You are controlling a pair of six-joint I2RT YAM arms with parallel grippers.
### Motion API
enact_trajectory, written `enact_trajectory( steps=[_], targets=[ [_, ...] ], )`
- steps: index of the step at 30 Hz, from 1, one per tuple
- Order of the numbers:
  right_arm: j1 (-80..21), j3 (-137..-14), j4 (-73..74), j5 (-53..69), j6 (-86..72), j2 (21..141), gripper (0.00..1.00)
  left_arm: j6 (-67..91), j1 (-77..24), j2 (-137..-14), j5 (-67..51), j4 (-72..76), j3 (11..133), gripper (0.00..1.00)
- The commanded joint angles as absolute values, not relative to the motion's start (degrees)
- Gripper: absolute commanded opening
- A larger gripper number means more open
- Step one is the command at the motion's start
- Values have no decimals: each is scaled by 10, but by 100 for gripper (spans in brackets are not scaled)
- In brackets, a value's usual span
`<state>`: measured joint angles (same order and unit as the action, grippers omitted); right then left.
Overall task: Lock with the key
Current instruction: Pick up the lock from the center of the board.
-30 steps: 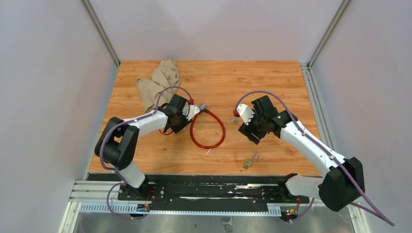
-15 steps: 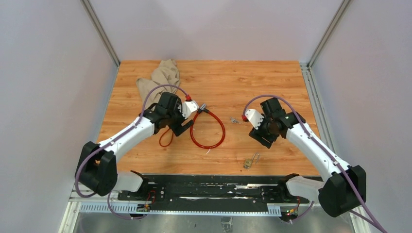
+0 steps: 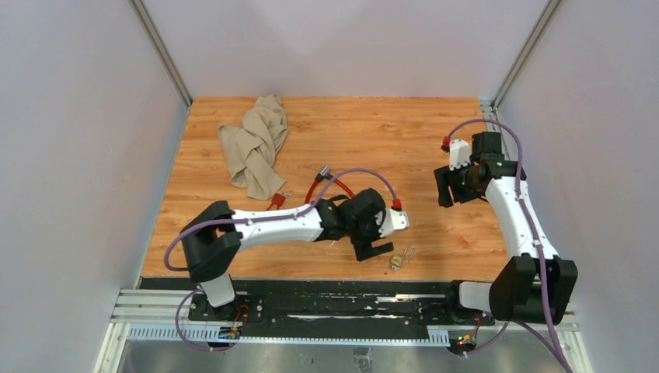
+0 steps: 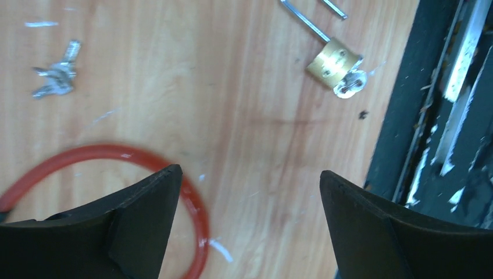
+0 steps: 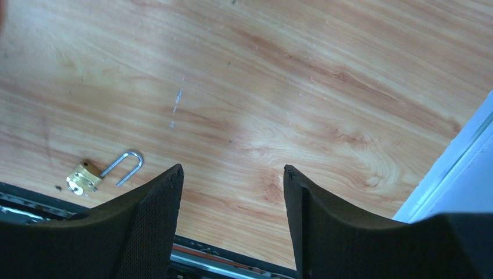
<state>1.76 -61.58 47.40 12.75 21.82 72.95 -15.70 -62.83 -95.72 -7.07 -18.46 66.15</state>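
Left claw (image 4: 249, 174) swung right — table edge (image 4: 390, 87) near

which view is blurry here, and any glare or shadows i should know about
Left wrist: smeared by motion, the silver keys and red cable loop soft-edged, with a bright glint at the brass padlock. Right wrist: the table shows crisp wood grain and a soft pale sheen in the middle. Top external: sharp, evenly lit, only faint shadows.

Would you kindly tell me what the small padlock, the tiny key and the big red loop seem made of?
The padlock body looks like brass: yellow-gold with a satin sheen. Its shackle looks like bright steel. The key seems plain silver-grey metal, with small glints. The red loop looks like cable in a glossy plastic sleeve; its core is hidden.
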Motion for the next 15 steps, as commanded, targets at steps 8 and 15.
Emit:
enact_trajectory(
  steps=[8, 15],
  targets=[
    [66, -558, 410, 213, 165, 675, 62, 66, -711, -1114, 25, -204, 793, 91],
    [66, -540, 395, 219, 172, 654, 62, 113, -712, -1166, 20, -201, 828, 90]
  ],
)
